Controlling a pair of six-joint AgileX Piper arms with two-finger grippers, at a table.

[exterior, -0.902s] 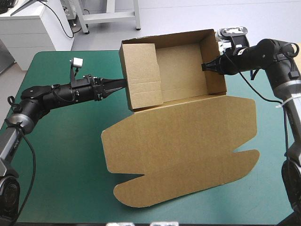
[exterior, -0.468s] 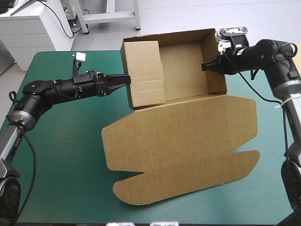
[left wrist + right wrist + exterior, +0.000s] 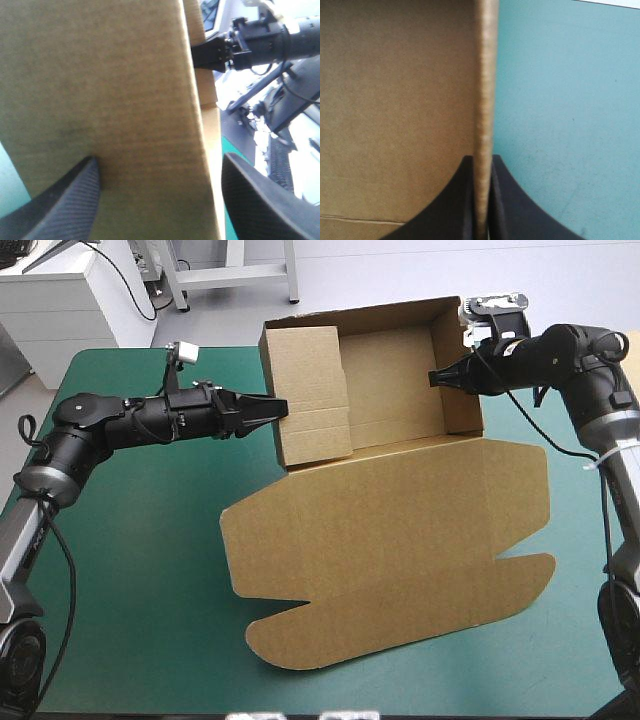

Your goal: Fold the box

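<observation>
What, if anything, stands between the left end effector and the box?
Nothing visible. The open left end effector is at the box's left wall, board between its fingers; the right end effector is shut on the right wall.

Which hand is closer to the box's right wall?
Right. The right hand is shut on the box's right wall; the left hand, open, is at the opposite wall.

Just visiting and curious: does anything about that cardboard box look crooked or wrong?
Only the box's left flap: it leans in over the tray floor, not tucked down. Nothing looks torn.
</observation>
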